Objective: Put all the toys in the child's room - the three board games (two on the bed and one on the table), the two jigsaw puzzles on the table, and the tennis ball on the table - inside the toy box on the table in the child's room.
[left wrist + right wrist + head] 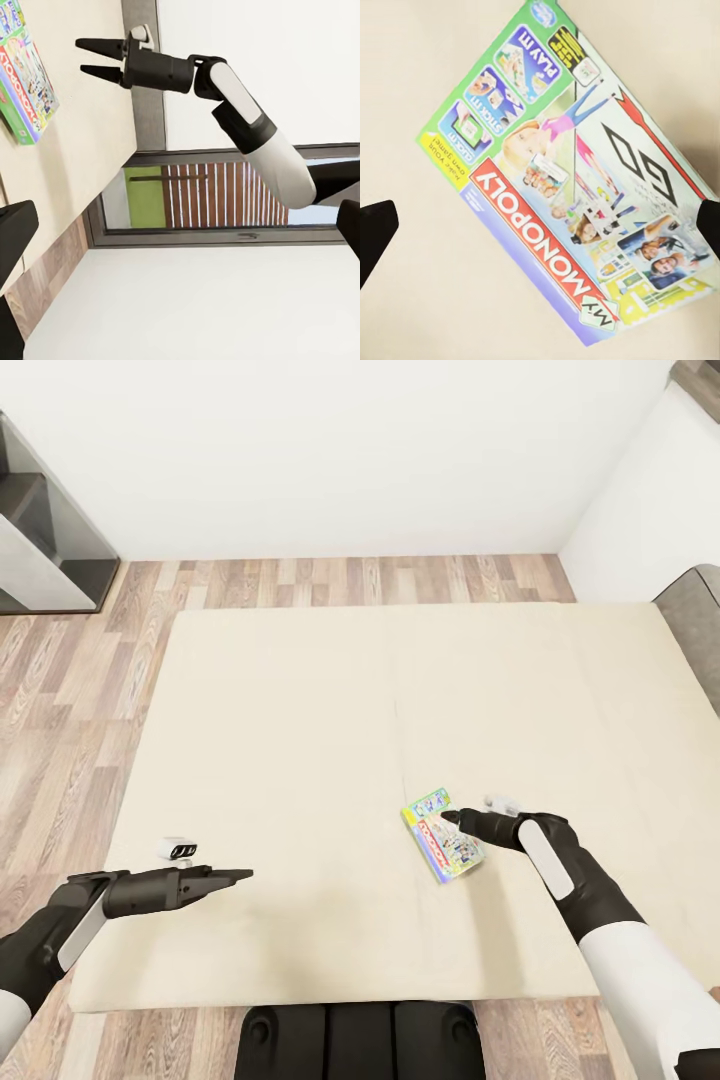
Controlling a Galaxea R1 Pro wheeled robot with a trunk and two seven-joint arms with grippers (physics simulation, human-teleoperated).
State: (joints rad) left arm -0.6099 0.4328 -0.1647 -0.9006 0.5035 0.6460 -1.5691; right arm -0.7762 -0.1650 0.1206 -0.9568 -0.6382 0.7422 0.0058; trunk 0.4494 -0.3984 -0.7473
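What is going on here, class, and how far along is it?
A two-armed robot stands at the bed. Its right gripper hovers open over a Monopoly board game lying flat on the mattress, not yet gripped. The left gripper is held out over the mattress's near left part, holding nothing.

The board game [574, 191] reads "MY MONOPOLY", "PLAY IT!".

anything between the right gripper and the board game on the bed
Nothing visible. The right gripper hovers open right over the board game, which lies flat on the bed; its fingers frame the box unobstructed.
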